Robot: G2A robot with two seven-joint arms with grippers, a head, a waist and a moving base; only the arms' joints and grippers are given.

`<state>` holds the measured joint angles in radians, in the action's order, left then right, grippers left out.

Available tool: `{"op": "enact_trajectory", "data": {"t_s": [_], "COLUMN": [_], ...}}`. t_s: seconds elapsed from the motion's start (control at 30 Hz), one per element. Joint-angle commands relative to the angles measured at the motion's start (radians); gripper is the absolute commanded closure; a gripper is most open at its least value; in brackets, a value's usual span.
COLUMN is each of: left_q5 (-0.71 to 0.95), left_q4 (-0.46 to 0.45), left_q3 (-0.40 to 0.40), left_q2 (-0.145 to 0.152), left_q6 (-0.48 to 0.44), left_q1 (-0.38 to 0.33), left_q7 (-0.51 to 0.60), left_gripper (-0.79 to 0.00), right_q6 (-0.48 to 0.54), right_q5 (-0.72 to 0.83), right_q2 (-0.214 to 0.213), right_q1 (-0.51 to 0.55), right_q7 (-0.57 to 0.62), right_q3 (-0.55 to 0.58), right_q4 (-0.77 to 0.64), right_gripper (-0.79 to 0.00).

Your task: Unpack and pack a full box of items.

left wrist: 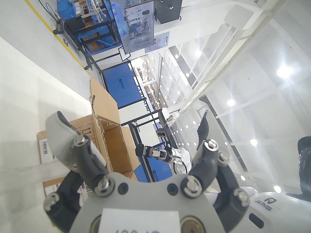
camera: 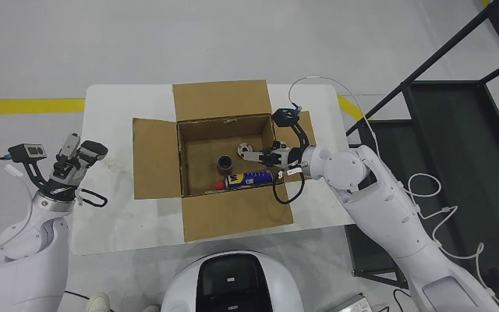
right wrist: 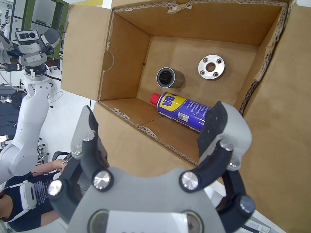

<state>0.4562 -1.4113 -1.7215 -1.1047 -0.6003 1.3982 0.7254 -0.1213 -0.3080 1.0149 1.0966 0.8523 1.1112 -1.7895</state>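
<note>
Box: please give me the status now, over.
Right claw open above box. Left claw open, beside table edge. Spray can, cylinder, flange lie inside. Nothing in the way.

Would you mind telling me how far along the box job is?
Done: the box has its flaps open. In hand: nothing; the right gripper hovers open above the spray can, the left gripper is open, clear of the box. Left: the spray can, metal cylinder and flange all lie inside, so unpacking looks barely begun.
</note>
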Motion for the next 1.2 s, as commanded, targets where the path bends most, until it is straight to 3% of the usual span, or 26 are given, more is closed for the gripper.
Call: {"op": "enact_trajectory", "data": {"t_s": [0.0, 0.43, 0.63, 1.17], "left_q5": [0.000, 0.000, 0.000, 0.000], "left_q4": [0.000, 0.000, 0.000, 0.000], "left_q3": [0.000, 0.000, 0.000, 0.000], "left_q2": [0.000, 0.000, 0.000, 0.000], "left_q6": [0.000, 0.000, 0.000, 0.000], "left_q1": [0.000, 0.000, 0.000, 0.000], "left_q7": [0.000, 0.000, 0.000, 0.000], "left_gripper": [-0.785, -0.785, -0.785, -0.785], "right_q6": [0.000, 0.000, -0.108, -0.135], "right_q5": [0.000, -0.002, -0.100, -0.074], "right_q2": [0.000, 0.000, 0.008, 0.032], "right_q1": [0.000, 0.001, -0.035, -0.097], "right_q7": [0.000, -0.004, 0.016, 0.049], "right_q3": [0.000, 0.001, -0.046, -0.114], "right_q4": [0.000, 0.001, 0.010, 0.077], "right_gripper": [-0.785, -0.785, -0.785, -0.785]}}
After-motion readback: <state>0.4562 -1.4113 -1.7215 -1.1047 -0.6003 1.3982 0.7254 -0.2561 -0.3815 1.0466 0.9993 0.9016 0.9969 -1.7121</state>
